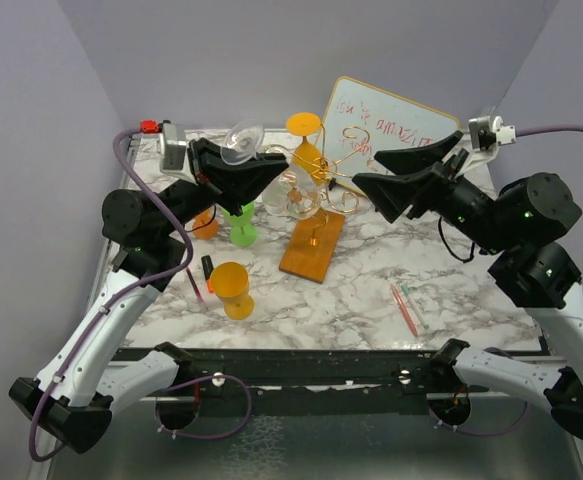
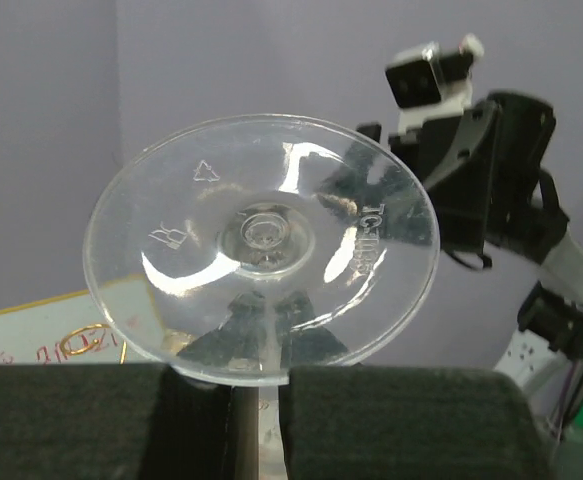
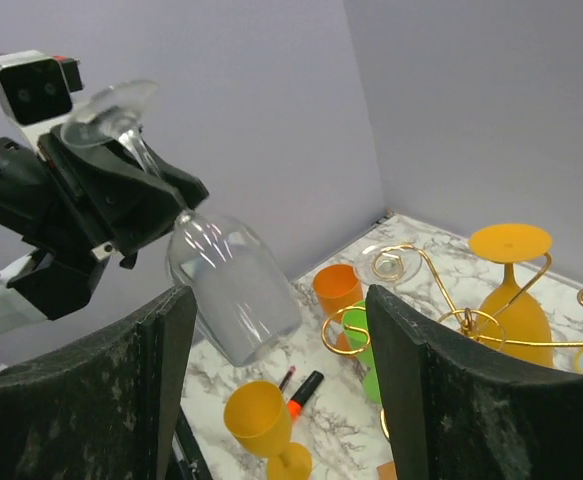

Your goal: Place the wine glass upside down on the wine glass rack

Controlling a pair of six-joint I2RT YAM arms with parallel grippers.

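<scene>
Beside the rack (image 1: pixel 312 247), left gripper (image 2: pixel 261 425) clamps the wine glass (image 2: pixel 261 240) (foot up); right gripper (image 3: pixel 279 330) gapes empty.

Wire rack (image 1: pixel 316 180) on its wooden base (image 1: pixel 311 247) stands mid-table on the marble table (image 1: pixel 371 300). An orange glass (image 1: pixel 304 124) hangs upside down at the rack's 12 o'clock, and a whiteboard (image 1: pixel 396 125) leans at its 2 o'clock. At the rack's 9 o'clock the left gripper (image 1: pixel 266 170) is clamped on a clear wine glass (image 1: pixel 243 142), foot uppermost; at 3 o'clock the right gripper (image 1: pixel 366 168) has its jaws spread. Loose items: green glass (image 1: pixel 239 225) at 8 o'clock, yellow goblet (image 1: pixel 233 290) at 7 o'clock, pens (image 1: pixel 406 305) at 5 o'clock.
</scene>
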